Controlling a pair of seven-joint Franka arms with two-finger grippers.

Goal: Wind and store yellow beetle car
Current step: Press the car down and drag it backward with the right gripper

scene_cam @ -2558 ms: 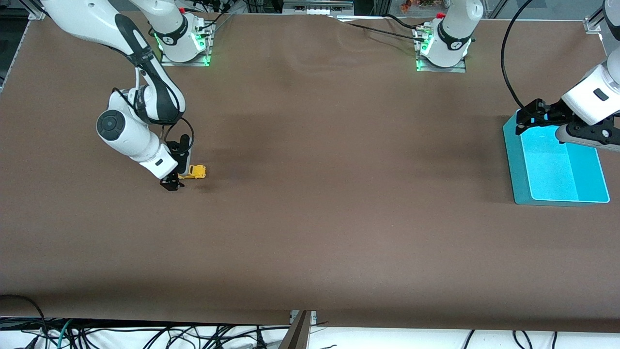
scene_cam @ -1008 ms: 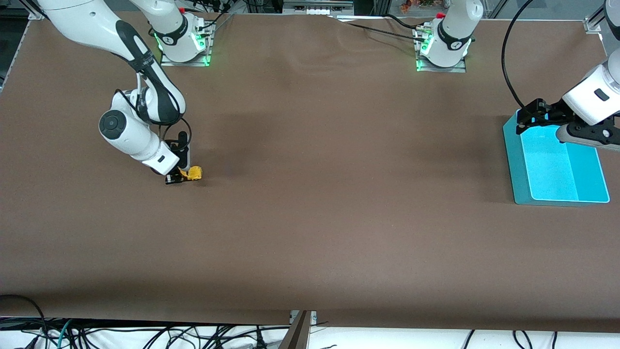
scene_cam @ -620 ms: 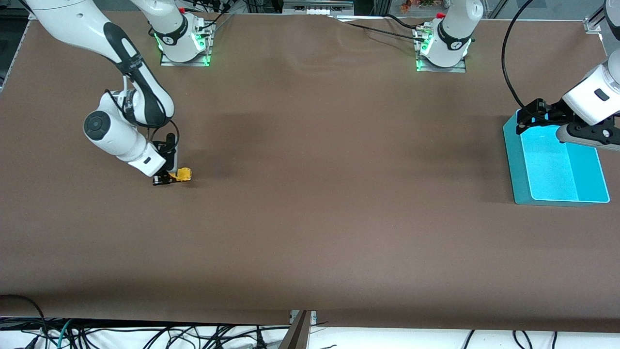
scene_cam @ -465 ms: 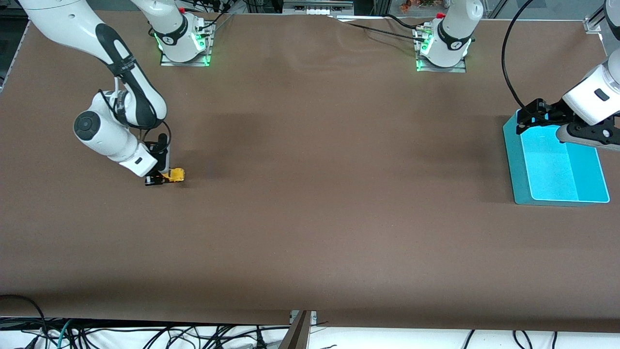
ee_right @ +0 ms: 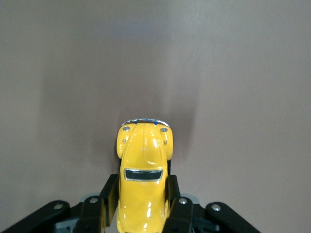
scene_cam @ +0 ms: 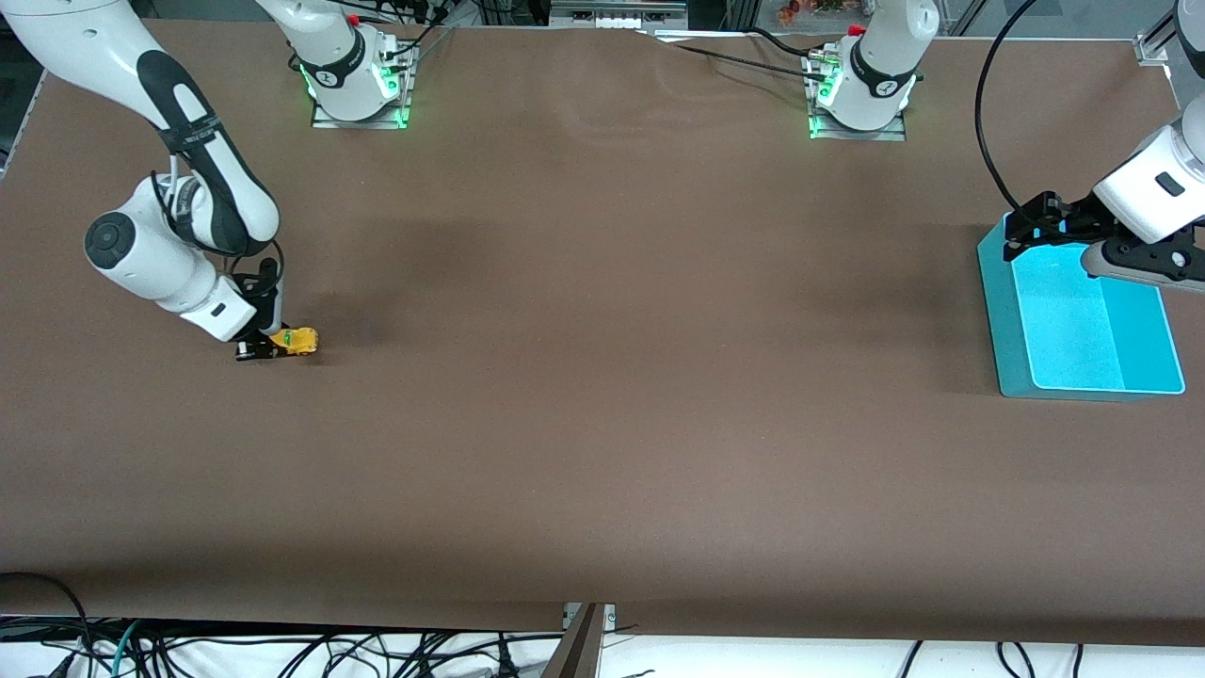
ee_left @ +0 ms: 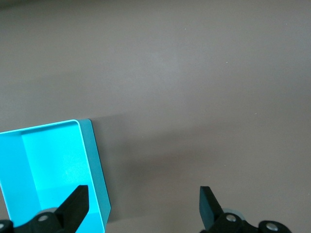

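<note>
- Front view: A wide table (scene_cam: 602, 395) covered with a plain brown mat is shown, lightly rippled near the arms' bases. Both bases are lit green at the table's upper edge, and loose cables are seen hanging below the edge nearest the camera. The right gripper (scene_cam: 256, 350) is held low at the mat toward the right arm's end of the table, clamped on the yellow beetle car (scene_cam: 297, 341), whose nose sticks out toward the table's middle. At the left arm's end a turquoise bin (scene_cam: 1004, 320) is set on the mat, and the left gripper (scene_cam: 1026, 234) is held over its corner farthest from the camera.
- Left wrist view: The left gripper (ee_left: 143, 201) is seen with its fingers spread wide and nothing between them, over the bin's (ee_left: 95, 165) edge and bare mat.
- Right wrist view: The car (ee_right: 144, 167) is gripped by its sides between the closed fingers (ee_right: 108, 196), its roof and chrome bumper visible, with its shadow cast on the mat.
</note>
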